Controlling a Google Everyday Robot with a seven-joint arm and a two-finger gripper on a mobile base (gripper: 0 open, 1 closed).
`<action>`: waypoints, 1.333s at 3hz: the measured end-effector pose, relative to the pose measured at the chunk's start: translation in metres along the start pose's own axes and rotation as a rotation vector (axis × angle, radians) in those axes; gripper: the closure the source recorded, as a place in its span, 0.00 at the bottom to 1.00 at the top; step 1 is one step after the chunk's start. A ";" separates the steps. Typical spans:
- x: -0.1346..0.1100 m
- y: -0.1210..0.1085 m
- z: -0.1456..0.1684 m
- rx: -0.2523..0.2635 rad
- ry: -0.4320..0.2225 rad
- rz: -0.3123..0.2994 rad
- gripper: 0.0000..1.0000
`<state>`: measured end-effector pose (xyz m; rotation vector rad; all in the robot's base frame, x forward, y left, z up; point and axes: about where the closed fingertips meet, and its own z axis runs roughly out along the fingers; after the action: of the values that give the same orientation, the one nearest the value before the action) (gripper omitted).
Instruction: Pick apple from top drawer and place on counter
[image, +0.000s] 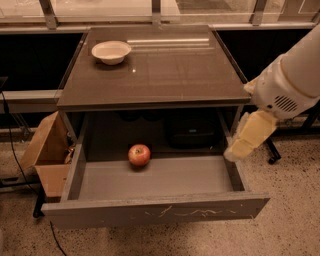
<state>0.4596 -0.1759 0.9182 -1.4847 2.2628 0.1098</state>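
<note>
The apple (139, 155), small and red with yellowish patches, sits on the grey floor of the open top drawer (160, 179), left of centre and towards the back. The drawer's front panel (155, 211) carries pale scratches. The counter (165, 70) is the glossy dark tabletop above the drawer. My arm comes in from the right as a white housing with a cream-yellow end piece. The gripper (239, 149) hangs at that end, over the drawer's right wall, well to the right of the apple and apart from it.
A shallow cream-white bowl (111, 51) stands on the counter's back left corner. A brown cardboard box (47, 152) sits on the floor left of the drawer. A dark object (192, 130) lies in the shadow inside the drawer, at its back right. The floor is speckled.
</note>
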 end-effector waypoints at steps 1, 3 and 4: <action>-0.013 0.025 0.049 -0.032 -0.100 0.115 0.00; -0.047 0.035 0.093 -0.003 -0.257 0.199 0.00; -0.047 0.035 0.093 -0.003 -0.257 0.199 0.00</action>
<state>0.4730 -0.0938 0.8461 -1.1683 2.1921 0.3431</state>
